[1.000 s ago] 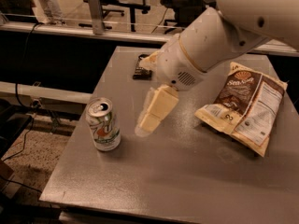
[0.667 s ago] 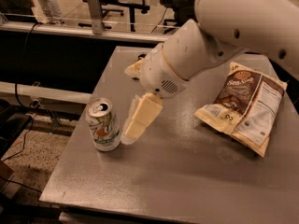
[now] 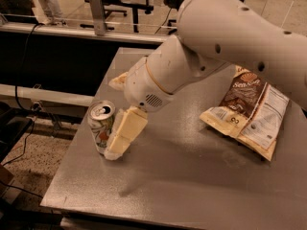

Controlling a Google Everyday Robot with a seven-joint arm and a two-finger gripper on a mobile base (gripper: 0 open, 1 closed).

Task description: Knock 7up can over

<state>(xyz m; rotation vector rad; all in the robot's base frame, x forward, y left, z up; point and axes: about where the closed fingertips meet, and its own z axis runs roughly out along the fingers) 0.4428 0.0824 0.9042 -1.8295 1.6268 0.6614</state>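
The 7up can (image 3: 100, 123) stands upright near the left edge of the grey table (image 3: 192, 186), white-silver with green swirls and a silver pull-tab top. My gripper (image 3: 121, 137) hangs from the white arm and its cream-coloured fingers (image 3: 128, 126) are wide open at the can's right side, low tip near the can's base. The can looks upright or only slightly tilted.
A brown-and-yellow chip bag (image 3: 252, 114) lies flat at the table's right. A pale gripper finger (image 3: 117, 82) peeks out behind the arm at the back left. The table's left edge is close to the can. Chairs and a rail stand beyond the table.
My gripper has swung left and down across the table, from a gap right of the can to close by its right side. The can has stayed in place.
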